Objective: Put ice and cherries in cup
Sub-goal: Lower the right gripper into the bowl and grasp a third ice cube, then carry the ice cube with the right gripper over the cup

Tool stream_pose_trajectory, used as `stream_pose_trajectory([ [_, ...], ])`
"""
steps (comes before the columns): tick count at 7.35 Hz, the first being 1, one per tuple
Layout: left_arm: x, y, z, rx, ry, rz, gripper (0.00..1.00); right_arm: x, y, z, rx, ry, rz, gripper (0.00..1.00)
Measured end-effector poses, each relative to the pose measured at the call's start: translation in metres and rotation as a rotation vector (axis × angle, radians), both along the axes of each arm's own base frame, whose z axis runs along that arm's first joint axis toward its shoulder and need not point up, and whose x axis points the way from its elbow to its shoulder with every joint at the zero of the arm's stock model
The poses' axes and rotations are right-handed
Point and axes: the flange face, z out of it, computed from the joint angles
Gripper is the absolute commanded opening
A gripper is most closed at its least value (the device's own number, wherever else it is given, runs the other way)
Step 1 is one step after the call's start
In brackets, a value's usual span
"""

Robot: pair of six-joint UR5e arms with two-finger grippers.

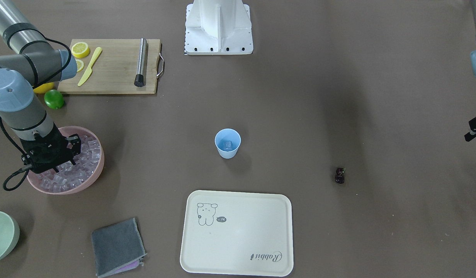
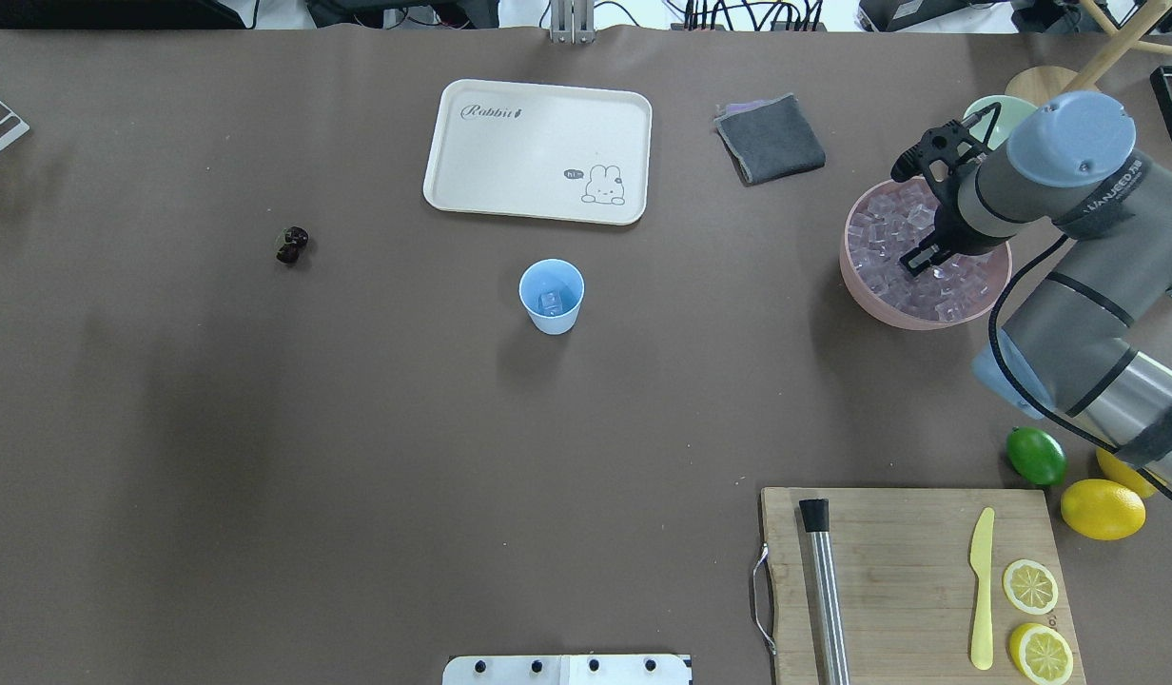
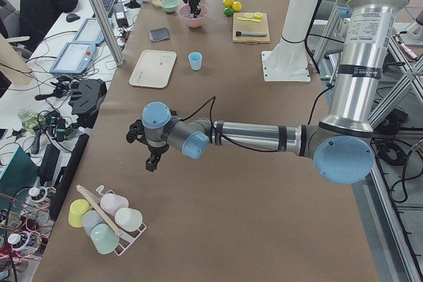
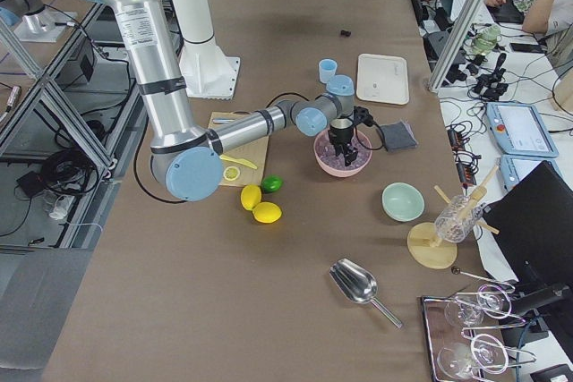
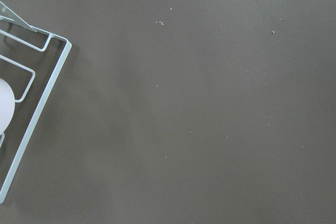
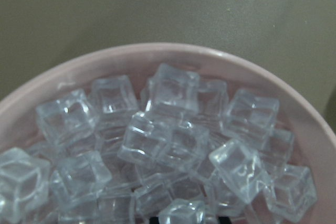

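Near the cup (image 2: pixel 554 323), cream tray (image 2: pixel 529 162) lettered "Rabbit", "hi~"

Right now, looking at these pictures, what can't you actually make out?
- Right gripper: over the ice in the pink bowl; its own body hides whether it grips a cube, in the overhead and front views.
- Cup: the number of cubes inside is blurred.
- Cherries: too small to count.
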Motion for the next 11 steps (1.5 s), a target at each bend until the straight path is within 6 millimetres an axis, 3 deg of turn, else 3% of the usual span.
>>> stream_pose_trajectory([
  [3, 0.0, 0.0, 0.006, 0.011, 0.002, 0.001, 0.98, 0.001, 0.001, -0.005, 0.001, -0.009, -0.001, 0.0],
  [7, 0.001, 0.0, 0.015, 0.03, 0.006, 0.002, 0.98, 0.017, 0.0, -0.027, 0.0, -0.039, 0.008, 0.0],
  [8, 0.001, 0.0, 0.015, 0.031, 0.006, 0.001, 0.98, 0.024, -0.002, -0.05, -0.027, -0.054, 0.018, 0.0],
  [9, 0.001, 0.0, 0.014, 0.032, 0.006, 0.001, 0.98, 0.017, -0.008, -0.092, -0.07, -0.08, 0.051, 0.0],
  [11, 0.001, 0.0, 0.011, 0.038, 0.008, 0.0, 0.98, -0.044, -0.01, -0.215, -0.182, -0.179, 0.165, 0.0],
])
